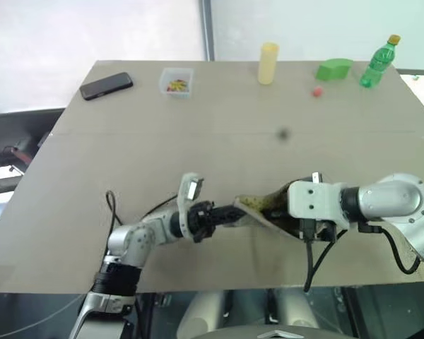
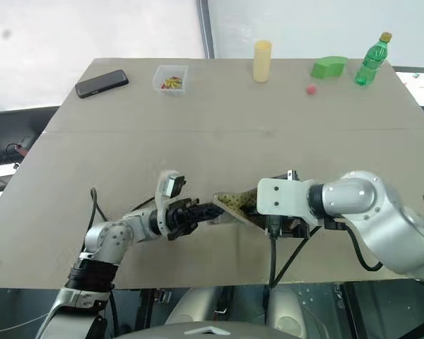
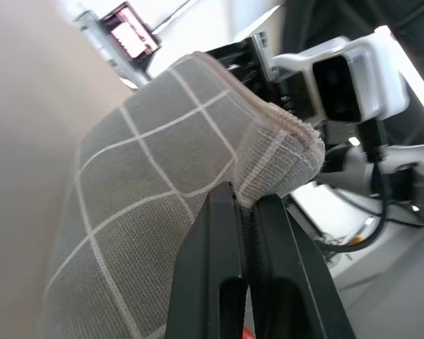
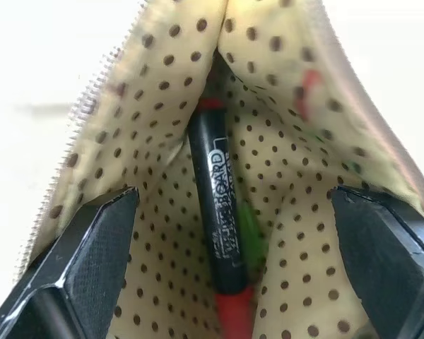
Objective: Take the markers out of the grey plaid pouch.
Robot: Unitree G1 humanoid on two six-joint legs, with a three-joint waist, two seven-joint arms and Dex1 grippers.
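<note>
left pincer: clamped on pouch edge | right pincer: wide apart inside pouch | marker: in pouch | place: bench near edge

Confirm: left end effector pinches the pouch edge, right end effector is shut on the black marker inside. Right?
Not quite. The right end effector is open, fingers spread on either side of the black marker, not gripping it, per the right wrist view. The left end effector does pinch the pouch edge.
</note>
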